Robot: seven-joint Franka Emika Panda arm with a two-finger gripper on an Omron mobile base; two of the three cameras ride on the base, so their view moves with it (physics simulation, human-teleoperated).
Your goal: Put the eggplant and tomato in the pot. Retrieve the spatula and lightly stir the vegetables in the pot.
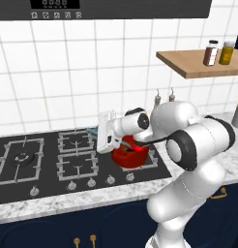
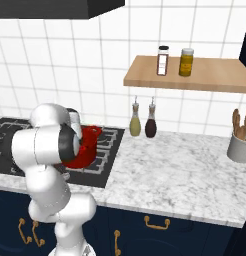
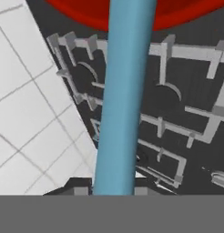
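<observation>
Hand view: we hold the spatula (image 3: 123, 95) clamped between closed fingertips, gripper (image 3: 114, 189) at the handle end. Its long axis runs straight away from us toward the red pot (image 3: 186, 11) on the stove (image 3: 186, 113); the blade end is out of frame, so contact is untellable.

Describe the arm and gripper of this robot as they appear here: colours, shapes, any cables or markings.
The arm is glossy white, built of thick rounded segments with dark grey to black rings at the joints. Its boxy white hand ends in the gripper, whose two small dark finger tips are square-edged. A thin dark cable runs along the forearm toward the wrist in the left base view. No markings or lettering are legible.
</observation>
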